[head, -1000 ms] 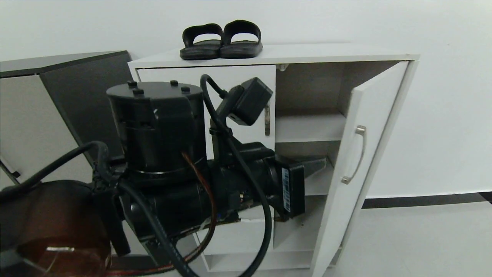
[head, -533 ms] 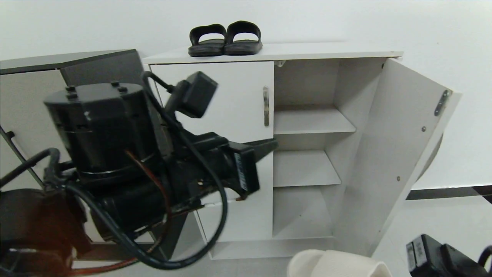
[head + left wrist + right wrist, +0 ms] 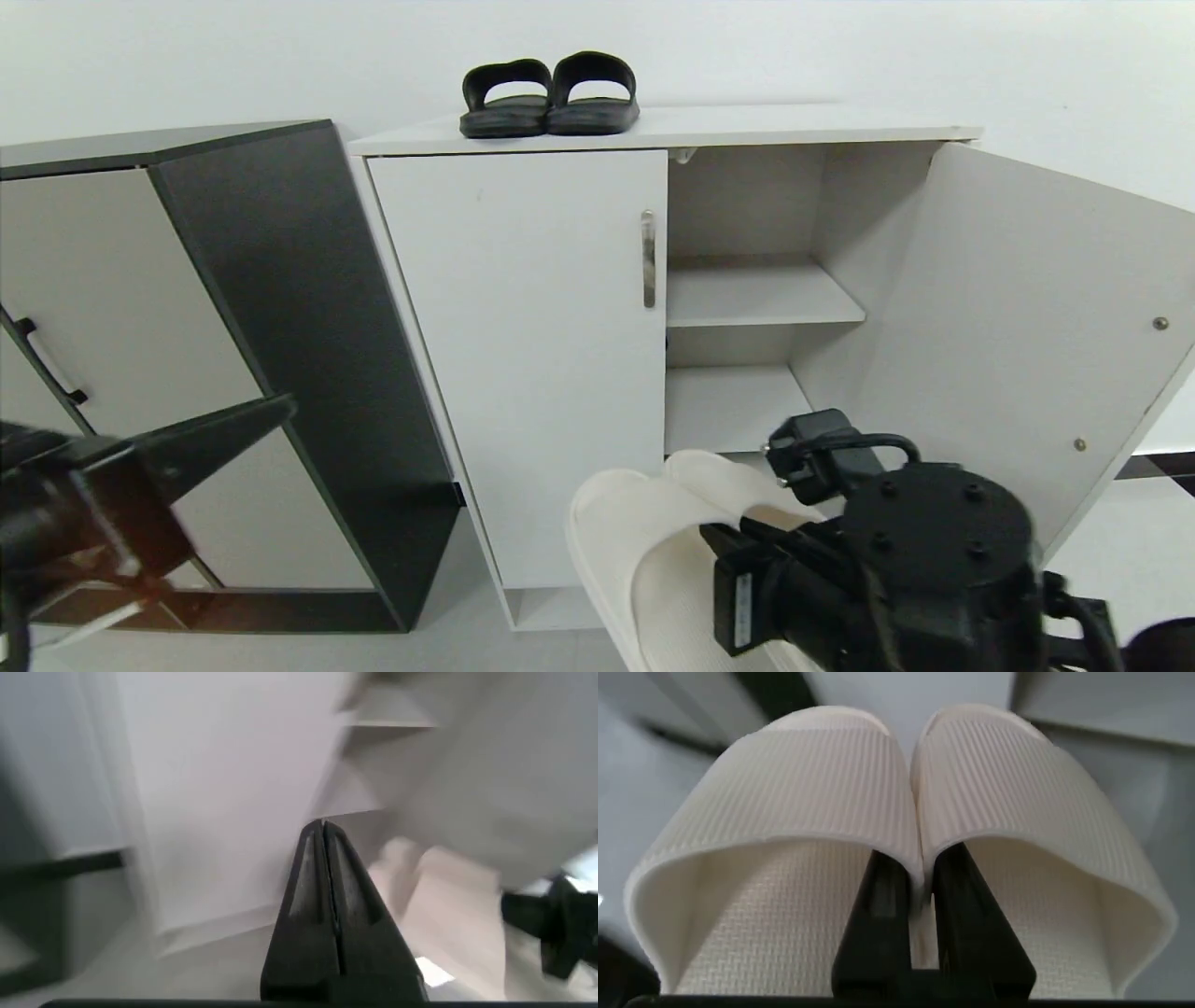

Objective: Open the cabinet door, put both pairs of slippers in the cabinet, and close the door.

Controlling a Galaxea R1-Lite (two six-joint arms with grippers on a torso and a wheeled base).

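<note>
Where the two white slippers (image 3: pixel 831 793) meet side by side, the right jaws pinch their touching inner edges (toes pointing away), low before the open cabinet (image 3: pixel 747 294). Left jaws, clenched empty, hang before a dark cabinet (image 3: pixel 280 308); black slippers (image 3: pixel 551 93) sit on top of the white one.
</note>
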